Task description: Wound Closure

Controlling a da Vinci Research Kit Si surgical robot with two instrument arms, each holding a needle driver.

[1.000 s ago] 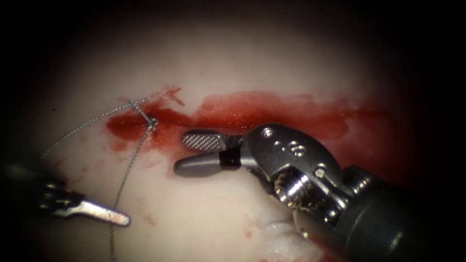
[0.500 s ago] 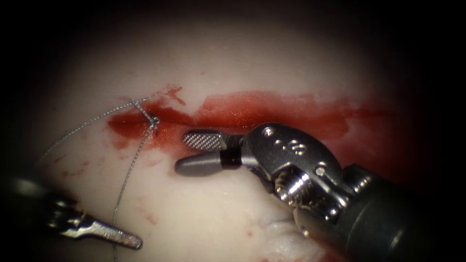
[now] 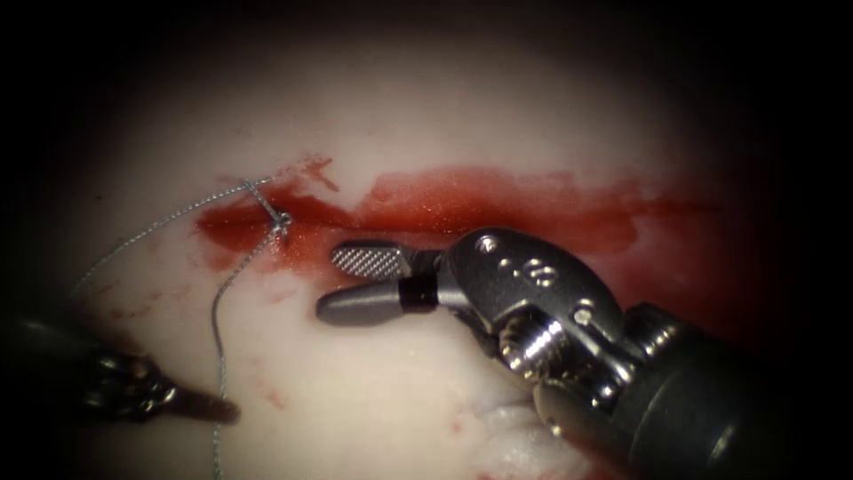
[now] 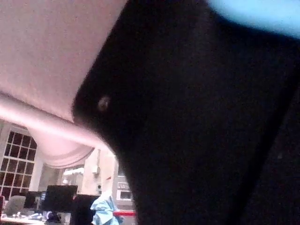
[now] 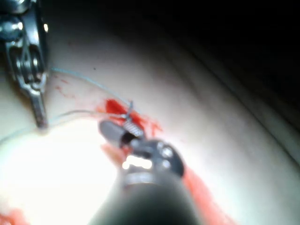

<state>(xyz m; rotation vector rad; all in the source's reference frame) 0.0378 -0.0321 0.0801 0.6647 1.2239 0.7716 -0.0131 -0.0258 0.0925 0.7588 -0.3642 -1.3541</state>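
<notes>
Since a second ago the left pincer has sunk into shadow, jaws together on the thread, which now bows slack below the knot at the cut's left end. Right pincer hovers apart, empty, beside the cut. Needle unseen.

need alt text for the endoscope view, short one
The right pincer, open and holding nothing, sits just below the red-stained cut in the tissue. A knot ties the cut's left end; thread trails down beside the left pincer, jaws shut.
</notes>
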